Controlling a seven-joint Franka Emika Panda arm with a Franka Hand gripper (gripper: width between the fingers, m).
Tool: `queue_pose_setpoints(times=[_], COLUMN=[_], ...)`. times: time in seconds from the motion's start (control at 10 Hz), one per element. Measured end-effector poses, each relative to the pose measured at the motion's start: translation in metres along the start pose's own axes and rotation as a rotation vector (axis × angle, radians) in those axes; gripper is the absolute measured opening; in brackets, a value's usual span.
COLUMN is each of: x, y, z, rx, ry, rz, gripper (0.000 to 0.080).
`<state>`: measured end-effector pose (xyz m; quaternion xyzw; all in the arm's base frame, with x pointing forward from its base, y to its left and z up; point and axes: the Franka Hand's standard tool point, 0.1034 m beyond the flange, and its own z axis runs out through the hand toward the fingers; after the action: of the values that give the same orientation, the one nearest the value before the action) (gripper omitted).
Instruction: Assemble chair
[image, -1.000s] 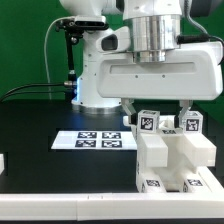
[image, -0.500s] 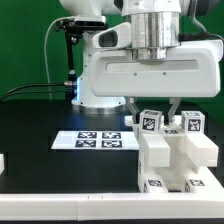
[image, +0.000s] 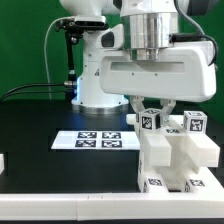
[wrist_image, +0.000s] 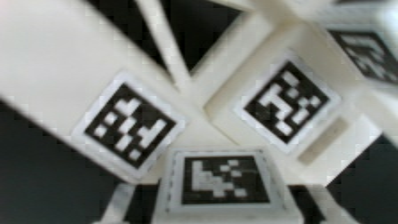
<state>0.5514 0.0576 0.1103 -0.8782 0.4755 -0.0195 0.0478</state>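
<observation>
White chair (image: 172, 160) of chunky blocks with black-and-white tags, standing on black worktop (image: 40, 125) at exterior view's right. End effector (image: 151, 113) directly above, fingers (image: 136, 107) closed on tagged top piece, gripping it. Marker board (image: 95, 140) lying flat just beside chair, toward exterior view's left. Blurred tags (wrist_image: 128, 118) filling wrist view.
</observation>
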Motion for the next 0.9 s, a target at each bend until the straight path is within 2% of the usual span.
queue_pose_setpoints(times=[0.3, 0.6, 0.7, 0.8, 0.9], x=[0.0016, 0.0018, 0.0018, 0.0012, 0.0004], y=[0.0020, 0.0021, 0.0021, 0.0019, 0.0005], z=[0.0016, 0.0016, 0.0017, 0.0021, 0.0018], rx=[0.021, 0.023, 0.023, 0.023, 0.023], ry=[-0.017, -0.029, -0.028, -0.028, -0.029], rz=[0.351, 0.593, 0.569, 0.525, 0.493], gripper=[0.0264, 0.0264, 0.0327, 0.0327, 0.0511])
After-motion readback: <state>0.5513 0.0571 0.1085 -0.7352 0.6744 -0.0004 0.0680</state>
